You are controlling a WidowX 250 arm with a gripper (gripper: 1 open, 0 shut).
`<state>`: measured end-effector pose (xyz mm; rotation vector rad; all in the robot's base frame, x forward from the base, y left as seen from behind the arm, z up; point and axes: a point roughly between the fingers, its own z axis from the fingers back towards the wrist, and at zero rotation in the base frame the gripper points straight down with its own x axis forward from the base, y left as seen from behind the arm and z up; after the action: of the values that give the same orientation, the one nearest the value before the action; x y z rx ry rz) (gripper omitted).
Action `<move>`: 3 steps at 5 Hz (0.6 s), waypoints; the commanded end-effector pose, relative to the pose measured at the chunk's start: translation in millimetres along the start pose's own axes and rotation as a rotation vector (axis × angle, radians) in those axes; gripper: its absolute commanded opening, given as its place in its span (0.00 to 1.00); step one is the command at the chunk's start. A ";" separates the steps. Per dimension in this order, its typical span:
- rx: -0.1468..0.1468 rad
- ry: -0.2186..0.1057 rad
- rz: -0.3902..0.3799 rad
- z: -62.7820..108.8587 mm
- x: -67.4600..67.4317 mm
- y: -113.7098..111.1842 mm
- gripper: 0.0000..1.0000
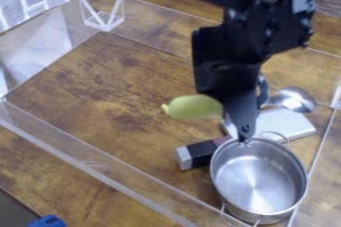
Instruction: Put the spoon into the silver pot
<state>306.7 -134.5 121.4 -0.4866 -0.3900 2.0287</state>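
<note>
My black gripper [237, 104] hangs over the wooden table, shut on the spoon. The spoon's yellow-green handle [190, 108] sticks out to the left of the fingers, and its shiny metal bowl [289, 99] shows on the right. The spoon is held off the table, roughly level. The silver pot [257, 179] stands empty at the front right, just below and in front of the gripper. One dark finger [248, 129] reaches down close to the pot's rear rim.
A flat grey slab [288, 123] lies behind the pot, under the gripper. A small black-and-white block [200, 152] sits left of the pot. Clear acrylic walls [80, 136] fence the wooden table. A blue object [47, 221] peeks in at the bottom left.
</note>
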 end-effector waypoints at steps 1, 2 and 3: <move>-0.010 0.053 0.054 5.8 -13.6 14.4 0.00; 0.007 0.066 0.076 4.2 -13.7 29.8 0.00; 0.021 0.073 0.110 1.8 -10.2 36.5 0.00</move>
<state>290.4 -153.6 100.5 -0.5130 -0.3360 2.0873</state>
